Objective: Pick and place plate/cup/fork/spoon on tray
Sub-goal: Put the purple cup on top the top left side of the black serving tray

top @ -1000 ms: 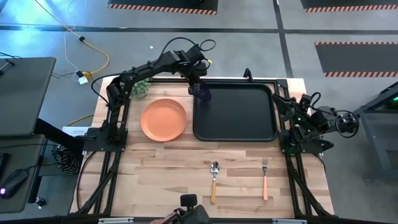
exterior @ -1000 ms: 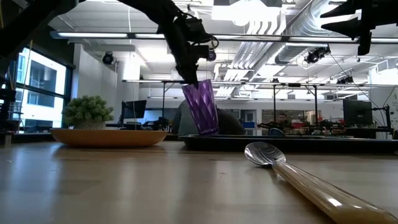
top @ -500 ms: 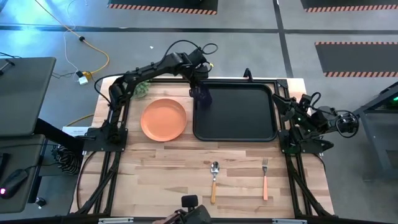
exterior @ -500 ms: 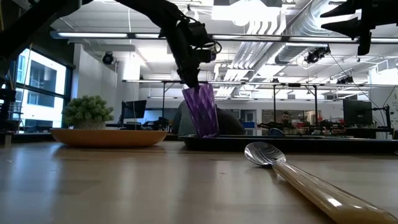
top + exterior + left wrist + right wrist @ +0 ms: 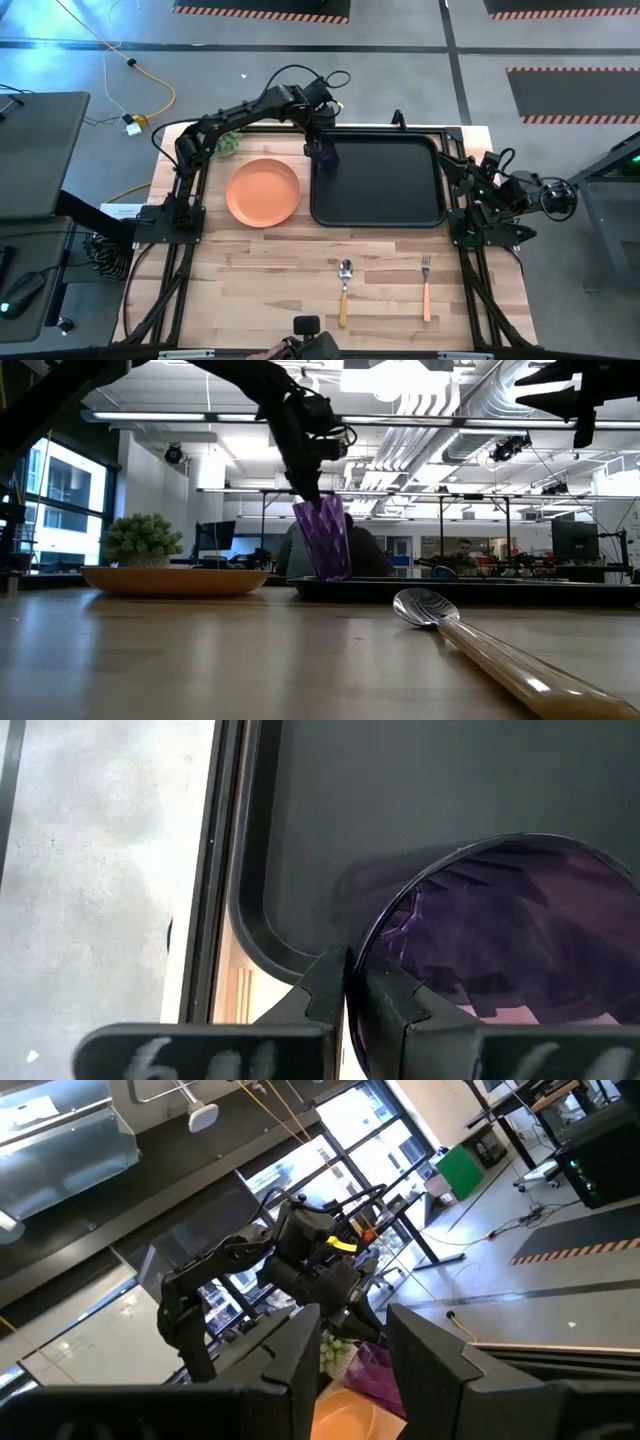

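Observation:
My left gripper is shut on the dark purple ribbed cup over the far left corner of the black tray. The orange plate lies flat on the table left of the tray. The spoon and the fork lie on the table near the front edge. My right gripper is open and empty, raised beside the tray's right edge. My left gripper holds the cup's rim, one finger inside the cup and one outside. The fingers come from above, pointing down. The cup hangs tilted, its bottom down at the tray's rim; whether it touches the tray floor I cannot tell.
A green plant ball stands at the table's far left, behind the plate. The tray's raised rim curves just beside the cup. Bare wood lies between the plate and the cutlery.
My left gripper has gone down a little with the cup at the tray's far left corner. The cup stays tilted in the hold.

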Robot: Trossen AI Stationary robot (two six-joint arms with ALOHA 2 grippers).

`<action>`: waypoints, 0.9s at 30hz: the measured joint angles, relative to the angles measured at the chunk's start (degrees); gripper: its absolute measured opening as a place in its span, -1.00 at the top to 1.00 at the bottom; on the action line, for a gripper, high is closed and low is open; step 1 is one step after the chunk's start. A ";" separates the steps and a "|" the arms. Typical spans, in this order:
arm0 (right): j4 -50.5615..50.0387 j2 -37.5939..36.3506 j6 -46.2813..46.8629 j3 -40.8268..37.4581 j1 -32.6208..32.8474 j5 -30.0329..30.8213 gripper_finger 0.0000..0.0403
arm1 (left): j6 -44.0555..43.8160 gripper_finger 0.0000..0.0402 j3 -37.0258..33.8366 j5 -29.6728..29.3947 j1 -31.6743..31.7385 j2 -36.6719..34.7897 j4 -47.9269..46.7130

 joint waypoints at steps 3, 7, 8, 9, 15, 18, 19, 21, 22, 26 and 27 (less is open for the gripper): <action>0.00 0.00 0.00 0.00 0.01 0.00 0.46 | 0.00 0.89 0.00 0.00 -0.04 0.00 0.21; 0.00 0.00 0.02 0.00 0.02 0.00 0.46 | -0.01 0.89 0.00 0.00 -0.24 0.00 0.66; 0.00 0.00 0.03 0.00 0.00 0.00 0.46 | 0.01 0.89 -0.01 -0.01 -0.31 0.00 0.75; 0.00 0.00 0.03 0.00 0.00 0.00 0.46 | 0.01 0.89 0.00 -0.10 -0.33 0.00 0.76; 0.00 0.00 0.03 0.00 0.01 0.00 0.46 | 0.13 0.88 -0.02 -1.86 -0.42 -0.02 1.89; 0.00 0.00 0.03 0.00 0.00 0.00 0.46 | 0.13 0.88 -0.02 -1.81 -0.42 -0.02 3.43; 0.00 0.00 0.03 0.00 0.01 0.00 0.46 | 0.13 0.88 -0.02 -1.67 -0.42 -0.02 3.82; 0.00 0.00 0.03 0.00 0.02 0.00 0.46 | 0.15 0.88 -0.02 -1.44 -0.42 -0.02 3.76; 0.00 0.00 0.03 0.00 0.01 0.00 0.46 | 0.13 0.88 -0.02 -1.40 -0.42 -0.02 3.64; 0.00 0.00 0.03 0.00 0.02 0.00 0.46 | 1.19 0.88 -0.02 -1.39 -0.56 -0.02 3.46; 0.00 0.00 0.03 0.00 0.01 0.00 0.46 | 1.49 0.88 -0.04 -1.40 -0.59 -0.02 3.55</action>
